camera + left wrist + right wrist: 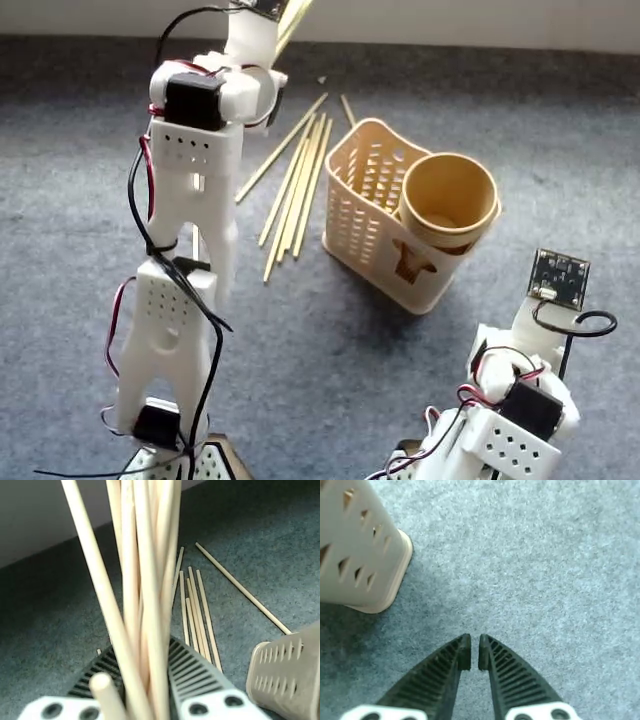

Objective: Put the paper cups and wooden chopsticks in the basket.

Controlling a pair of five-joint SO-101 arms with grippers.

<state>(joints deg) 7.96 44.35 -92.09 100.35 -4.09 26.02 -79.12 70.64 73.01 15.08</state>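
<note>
High at the far left, the left tool (142,652) is clamped on a bundle (145,580) of chopsticks that stand up out of it, probably held aloft so it can clear the basket's rim. To the right, loose chopsticks (292,190) lie on the bench (330,370), just left of the basket (365,215) and not yet collected. The cups (448,200) sit nested in the basket's right end, leaning outward. At the near right, the right tool (474,652) hangs empty over bare bench, jaws closed to a sliver, seemingly parked out of the way.
</note>
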